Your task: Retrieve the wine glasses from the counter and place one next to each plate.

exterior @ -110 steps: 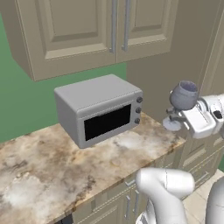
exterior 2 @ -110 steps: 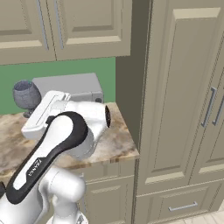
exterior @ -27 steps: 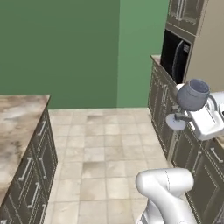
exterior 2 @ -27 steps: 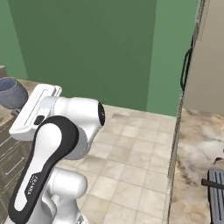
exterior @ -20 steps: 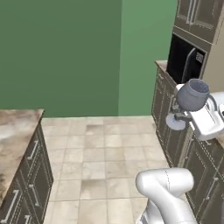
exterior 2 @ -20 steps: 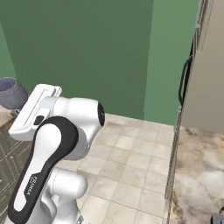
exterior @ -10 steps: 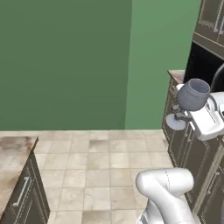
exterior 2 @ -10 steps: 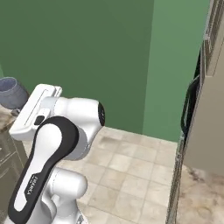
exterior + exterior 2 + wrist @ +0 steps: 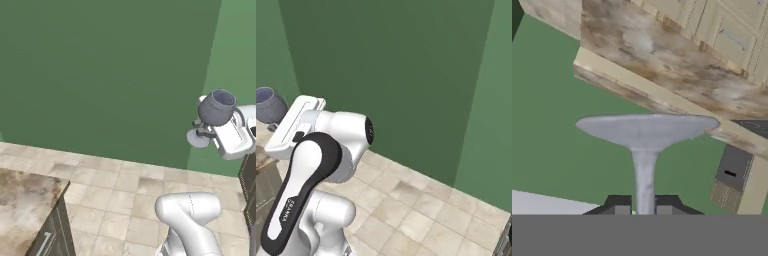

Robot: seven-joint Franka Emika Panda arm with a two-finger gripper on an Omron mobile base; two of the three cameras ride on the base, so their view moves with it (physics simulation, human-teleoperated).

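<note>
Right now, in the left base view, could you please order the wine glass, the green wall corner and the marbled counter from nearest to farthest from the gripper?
1. The wine glass, held by its stem in the gripper, at the right.
2. The green wall corner, behind the glass and slightly left of it.
3. The marbled counter, far off at the lower left.

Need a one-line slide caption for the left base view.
Mid-transit: the hand grips a grey-blue wine glass by its stem, held aloft before a green wall, over tiled floor.
</note>
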